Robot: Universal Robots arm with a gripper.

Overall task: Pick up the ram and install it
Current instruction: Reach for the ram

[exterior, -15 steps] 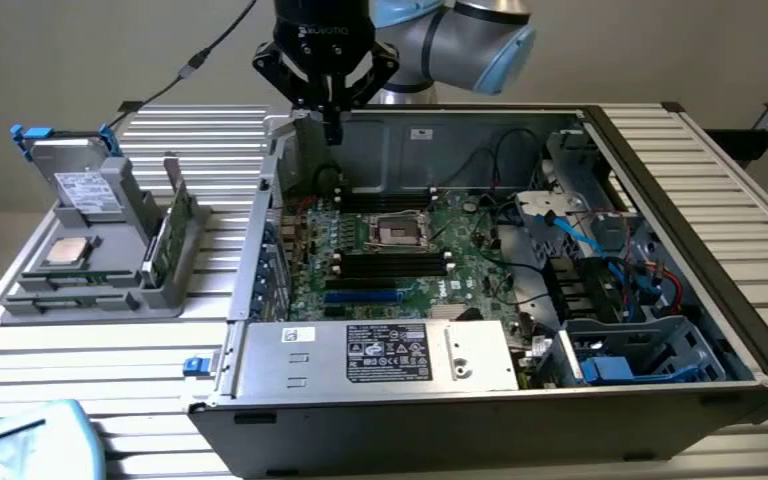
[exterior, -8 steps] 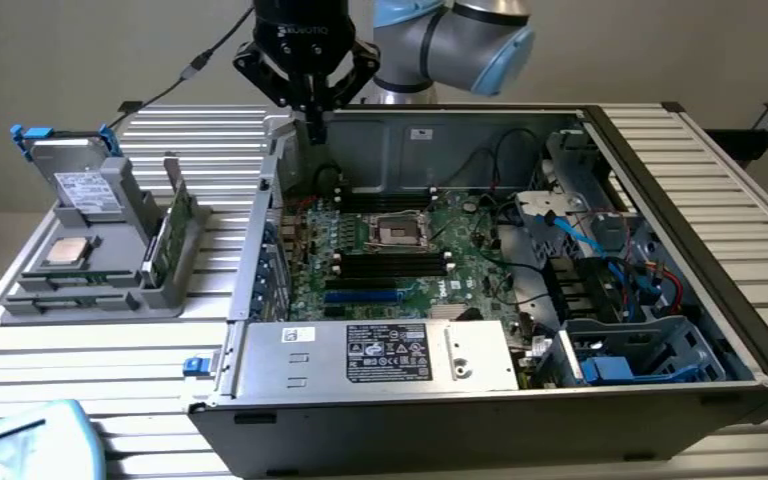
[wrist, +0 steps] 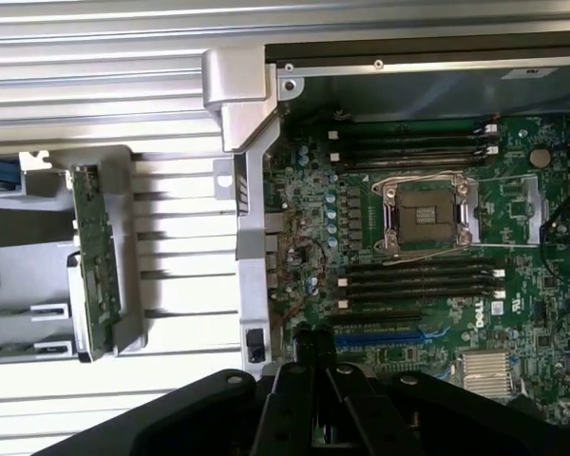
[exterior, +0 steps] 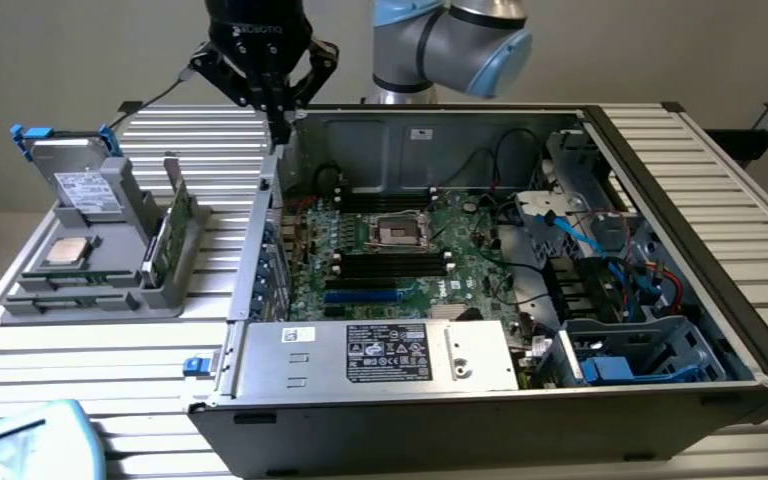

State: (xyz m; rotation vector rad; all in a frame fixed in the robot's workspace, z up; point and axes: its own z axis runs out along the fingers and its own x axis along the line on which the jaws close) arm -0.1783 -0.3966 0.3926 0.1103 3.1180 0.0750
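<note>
The ram (exterior: 168,222) is a thin green stick standing on edge in a slot of the grey holder (exterior: 91,290), at the exterior view's left, outside the computer case. In the wrist view the ram (wrist: 97,249) sits in the same holder, apart from the fingers. My gripper (exterior: 277,108) hangs shut and holds nothing, above the case's back corner on the exterior view's left. The wrist view has the gripper (wrist: 315,347) over the edge of the motherboard (wrist: 408,313). Dark memory slots (wrist: 418,283) lie bare on both sides of the processor socket (wrist: 427,211).
A silver hard drive (exterior: 84,185) with blue tabs and a square processor chip (exterior: 67,252) share the holder. The open case (exterior: 704,300) holds cables, a drive cage and a power supply (exterior: 384,352). The case wall (exterior: 261,230) separates the holder from the motherboard (exterior: 398,250).
</note>
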